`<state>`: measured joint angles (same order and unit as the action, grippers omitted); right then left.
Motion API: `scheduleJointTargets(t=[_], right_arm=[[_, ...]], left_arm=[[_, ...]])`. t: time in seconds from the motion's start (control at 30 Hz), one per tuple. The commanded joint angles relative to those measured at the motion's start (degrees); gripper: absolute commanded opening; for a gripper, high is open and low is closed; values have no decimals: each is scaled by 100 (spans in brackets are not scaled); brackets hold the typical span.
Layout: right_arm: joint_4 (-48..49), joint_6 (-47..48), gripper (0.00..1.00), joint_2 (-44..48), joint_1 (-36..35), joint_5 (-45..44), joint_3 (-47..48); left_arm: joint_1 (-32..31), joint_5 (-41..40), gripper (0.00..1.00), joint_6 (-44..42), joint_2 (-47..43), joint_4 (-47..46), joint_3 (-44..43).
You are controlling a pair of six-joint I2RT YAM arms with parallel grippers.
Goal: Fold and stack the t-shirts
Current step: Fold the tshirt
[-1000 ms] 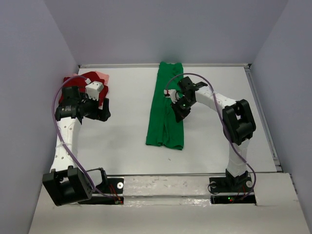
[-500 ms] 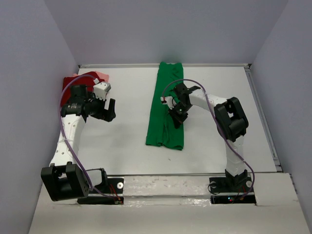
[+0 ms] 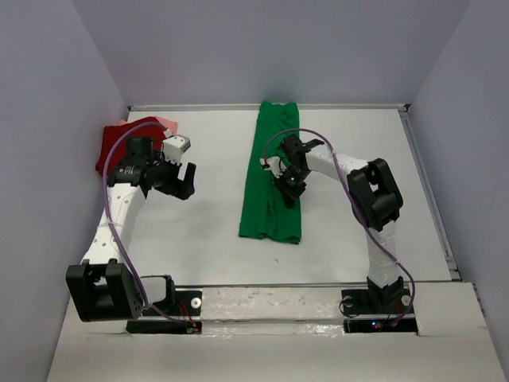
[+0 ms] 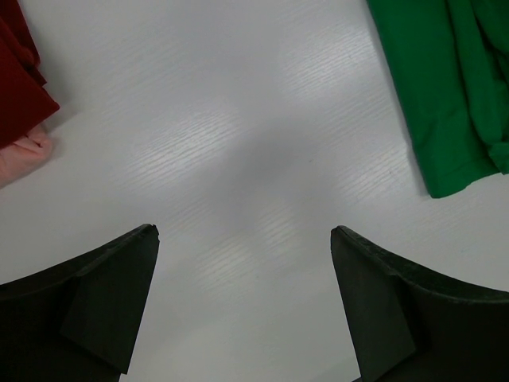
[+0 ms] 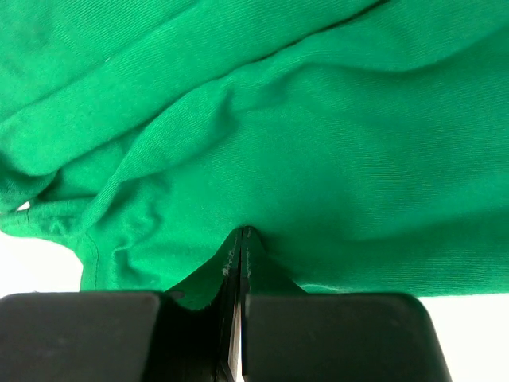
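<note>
1. Fingers (image 5: 318, 334) of the right gripper (image 5: 241, 239) are resting shut on the green t-shirt (image 3: 266, 203), which is lying mid-table;
2. The left gripper (image 4: 244, 231) is hovering spread wide over the table (image 4: 238, 119); the red t-shirt (image 3: 111, 147) and pink t-shirt (image 3: 165, 123) are sitting bunched far-left.

The green shirt (image 3: 266, 199) is lying centrally, folded into a long strip. The red shirt (image 3: 111, 147) is sitting bunched against the pink shirt (image 3: 165, 124), far left.

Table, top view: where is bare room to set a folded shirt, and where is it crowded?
Bare: between left gripper and green shirt; right of green shirt to the rim. Crowded: far-left corner, red shirt and pink shirt.
</note>
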<state>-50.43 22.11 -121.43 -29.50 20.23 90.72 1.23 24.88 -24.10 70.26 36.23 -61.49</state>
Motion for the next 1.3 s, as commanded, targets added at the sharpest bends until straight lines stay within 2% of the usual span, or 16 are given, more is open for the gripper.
scheduleJointTargets(t=[0.0, 0.3, 0.37, 0.53, 0.7, 0.87, 0.97, 1.0, 1.07, 1.1, 1.13, 1.27], right_arm=[[289, 66, 0, -408, 23, -1170, 86], [324, 13, 0, -224, 23, -1803, 165], [324, 13, 0, -250, 23, -1951, 235], [201, -31, 0, -241, 23, -1996, 324], [-10, -49, 0, 4, 23, -1725, 140], [-545, 109, 0, 593, 23, -670, 200], [-695, 92, 11, 1067, 23, -599, 445], [-844, 83, 21, 1164, 23, -608, 525], [-1107, 83, 31, 1444, 23, -617, 797], [-1161, 83, 44, 1542, 23, -643, 859], [-1214, 66, 51, 1639, 23, -678, 903], [-1346, -180, 54, 2096, 23, -889, 747]], left_arm=[[-88, -80, 99, 45, -21, -63, -152], [-88, -115, 99, 45, 32, -63, -196], [-264, -133, 99, 45, 67, -46, -231], [-334, -168, 98, 45, 67, -37, -258], [-369, -151, 98, 37, 93, -37, -275], [-510, -2, 99, 10, 216, 25, -345], [-589, 183, 96, -16, 321, 103, -433], [-598, 357, 95, -25, 357, 173, -468], [-616, 813, 95, -86, 488, 262, -530], [-624, 964, 95, -112, 550, 332, -556], [-642, 1087, 97, -121, 602, 419, -574], [-739, 1983, 99, -340, 1059, 666, -706]])
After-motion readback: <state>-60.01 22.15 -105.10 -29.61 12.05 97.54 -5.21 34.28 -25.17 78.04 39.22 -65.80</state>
